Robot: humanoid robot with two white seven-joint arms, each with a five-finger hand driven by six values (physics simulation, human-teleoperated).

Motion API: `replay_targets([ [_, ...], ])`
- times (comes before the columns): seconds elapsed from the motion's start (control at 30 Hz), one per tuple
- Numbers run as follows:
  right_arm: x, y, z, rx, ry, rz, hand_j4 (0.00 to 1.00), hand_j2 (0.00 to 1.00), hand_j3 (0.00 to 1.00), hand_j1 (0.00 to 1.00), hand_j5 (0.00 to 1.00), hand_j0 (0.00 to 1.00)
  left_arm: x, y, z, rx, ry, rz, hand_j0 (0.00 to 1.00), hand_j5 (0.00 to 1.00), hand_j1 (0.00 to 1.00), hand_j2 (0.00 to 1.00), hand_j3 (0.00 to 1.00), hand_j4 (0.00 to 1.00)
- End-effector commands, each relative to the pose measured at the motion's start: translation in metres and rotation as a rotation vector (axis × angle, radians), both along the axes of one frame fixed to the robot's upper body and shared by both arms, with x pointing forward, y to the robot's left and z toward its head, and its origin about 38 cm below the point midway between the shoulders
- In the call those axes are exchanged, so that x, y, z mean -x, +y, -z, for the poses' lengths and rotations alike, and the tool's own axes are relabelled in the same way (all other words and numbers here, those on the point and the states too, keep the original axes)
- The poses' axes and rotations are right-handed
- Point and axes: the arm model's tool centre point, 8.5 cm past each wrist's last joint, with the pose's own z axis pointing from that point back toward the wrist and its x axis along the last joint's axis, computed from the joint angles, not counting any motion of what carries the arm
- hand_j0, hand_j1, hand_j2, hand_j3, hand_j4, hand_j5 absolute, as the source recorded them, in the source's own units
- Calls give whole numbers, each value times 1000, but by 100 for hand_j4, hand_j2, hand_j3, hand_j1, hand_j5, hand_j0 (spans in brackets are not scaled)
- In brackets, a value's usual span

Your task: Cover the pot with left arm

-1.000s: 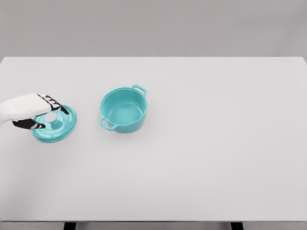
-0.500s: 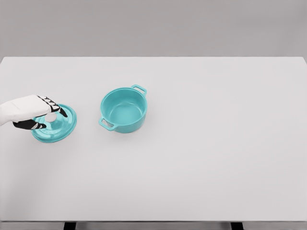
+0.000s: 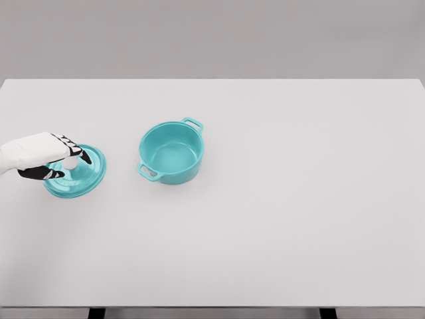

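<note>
An open teal pot (image 3: 170, 153) with two side handles stands on the white table (image 3: 299, 199), left of centre. Its teal lid (image 3: 87, 175) lies to the pot's left, about a hand's width away. My left hand (image 3: 65, 165) comes in from the left edge and sits on top of the lid. Its fingers (image 3: 78, 152) curl over the pale knob in the lid's middle while the thumb presses from the near side. The hand hides the lid's left part. My right arm does not show.
The table's far edge runs along the top and its front edge lies at the bottom of the view. Only the pot and the lid stand on it.
The fingers have drawn tighter around the lid's knob, and the hand has shifted slightly left. The lid and pot stay where they were.
</note>
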Motion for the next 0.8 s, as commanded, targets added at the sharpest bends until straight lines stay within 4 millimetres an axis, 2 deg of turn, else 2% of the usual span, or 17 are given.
replay_targets([
  [0.0,0,0,0,0,-1,0,100,100,100,100,100,100,0,1,0,7,1,-5,70,70,70,70,70,70],
  [0.5,-1,0,0,0,-1,0,100,100,100,100,100,100,-4,3,-1,8,-2,-15,70,70,70,70,70,70],
  [0.77,0,0,0,0,0,0,100,100,100,100,100,100,-4,4,5,16,11,-27,70,70,70,70,70,70],
])
